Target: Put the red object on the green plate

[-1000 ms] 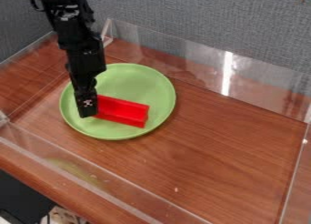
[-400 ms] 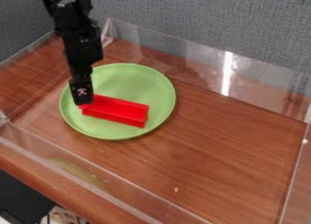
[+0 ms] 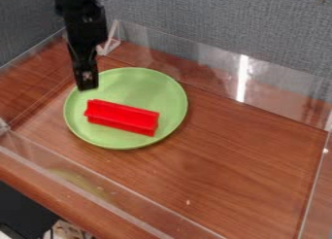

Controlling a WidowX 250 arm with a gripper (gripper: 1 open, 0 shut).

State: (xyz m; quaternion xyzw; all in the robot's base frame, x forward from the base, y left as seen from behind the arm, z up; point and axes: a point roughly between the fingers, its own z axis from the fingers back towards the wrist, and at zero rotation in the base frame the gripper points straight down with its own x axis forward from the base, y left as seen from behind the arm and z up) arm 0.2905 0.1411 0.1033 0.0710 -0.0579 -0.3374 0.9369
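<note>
Red object (image 3: 122,117) lying flat on the green plate (image 3: 162,92), a little toward the plate's near-left part, wholly inside the rim. Long axis running from upper left to lower right across the picture, the left end slightly farther from the camera than the right. Bar shape, a groove along its length, notched ends, bright uniform red, smooth faces with the top lighter than the side turned to the camera (no markings to be seen). Round plate beneath, pale lime green, matte, with a shallow raised lip and a flat floor much wider than the bar. Plate resting on a brown wooden table (image 3: 247,160) with a visible grain and a soft sheen. Low clear plastic walls (image 3: 234,68) all round the tabletop, catching reflections. Grey textured backdrop (image 3: 220,15) behind. Black gripper (image 3: 85,84) above the plate's far-left rim, pointing nearly straight down, clear of the bar and touching nothing; jaws spread, nothing between them.
</note>
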